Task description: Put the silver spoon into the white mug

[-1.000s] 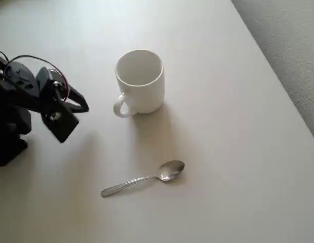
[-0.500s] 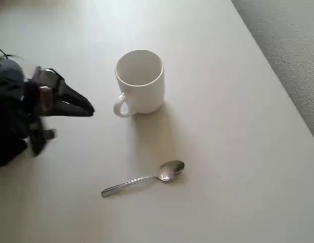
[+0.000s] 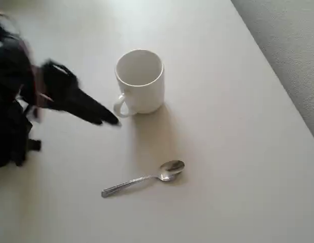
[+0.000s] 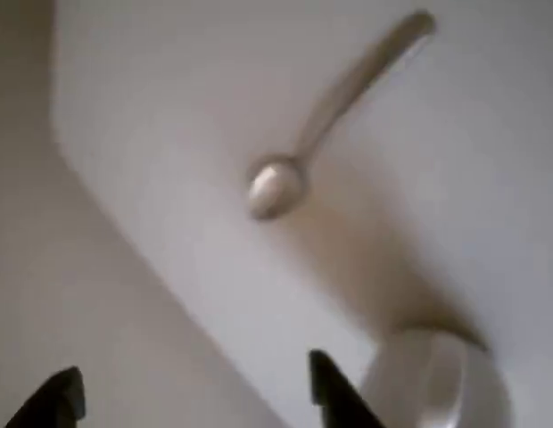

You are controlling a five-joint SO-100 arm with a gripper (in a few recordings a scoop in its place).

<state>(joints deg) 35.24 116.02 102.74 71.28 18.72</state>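
Ahead of the empty gripper (image 3: 109, 120), fingers spread for a grasp, the silver spoon (image 3: 143, 178) lies flat on the worktop (image 3: 238, 152); the white mug (image 3: 140, 81) stands upright just beside it, mouth up to receive.

1. A plain off-white table (image 3: 223, 152) takes up nearly the whole overhead view, its top smooth and matte
2. The table's right edge runs diagonally from the top centre down to the right side
3. Beyond that edge lies grey, finely textured floor (image 3: 288, 40)
4. Light is soft, casting faint blurred shadows on the tabletop
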